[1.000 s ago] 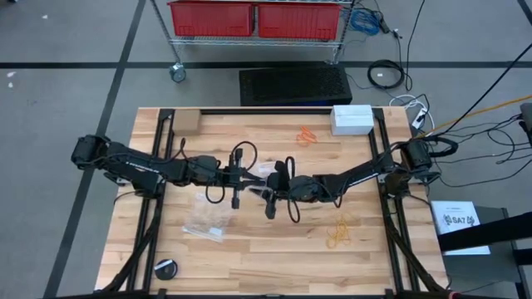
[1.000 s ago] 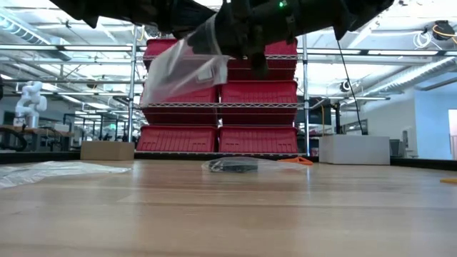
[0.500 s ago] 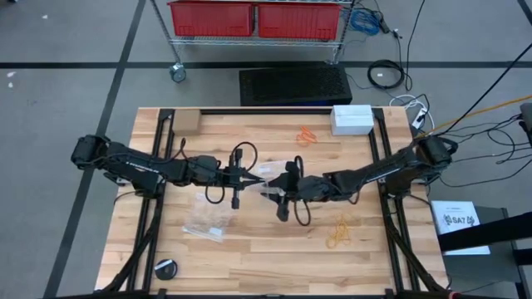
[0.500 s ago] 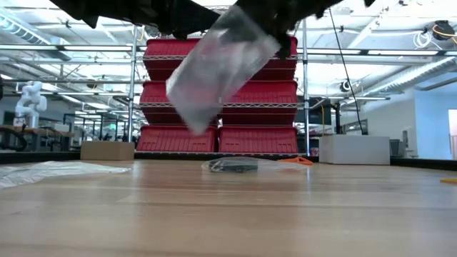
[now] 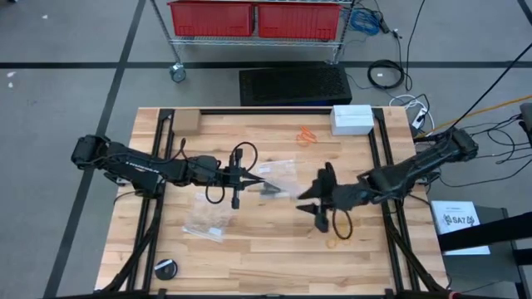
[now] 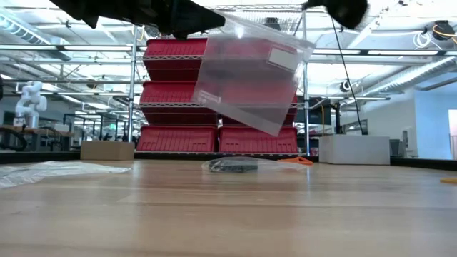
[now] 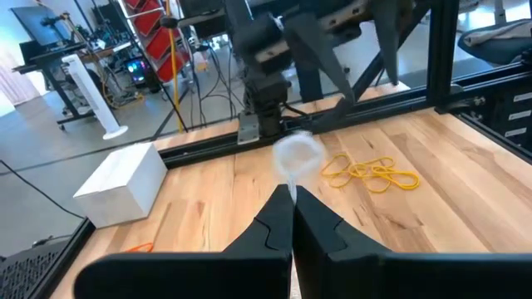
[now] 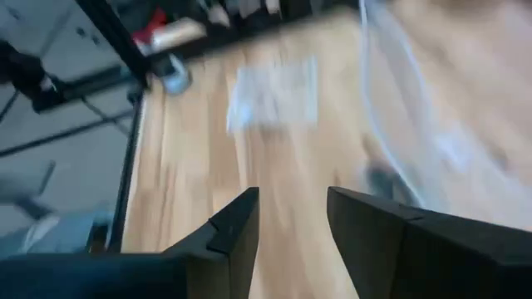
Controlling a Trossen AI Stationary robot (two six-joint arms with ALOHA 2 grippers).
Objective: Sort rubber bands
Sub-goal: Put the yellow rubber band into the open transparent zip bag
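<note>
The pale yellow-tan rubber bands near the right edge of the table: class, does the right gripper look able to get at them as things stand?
Probably yes. The right gripper is open and empty, well above the table and some way off from the pale yellow-tan rubber bands, with only bare wooden table around them. The left gripper, shut on the clear plastic bag, stays well clear.

A clear glossy plastic bag [image 6: 250, 75] hangs above the smooth pale wooden table [image 5: 249, 249], near matt yellow rubber bands [image 7: 370, 173]
</note>
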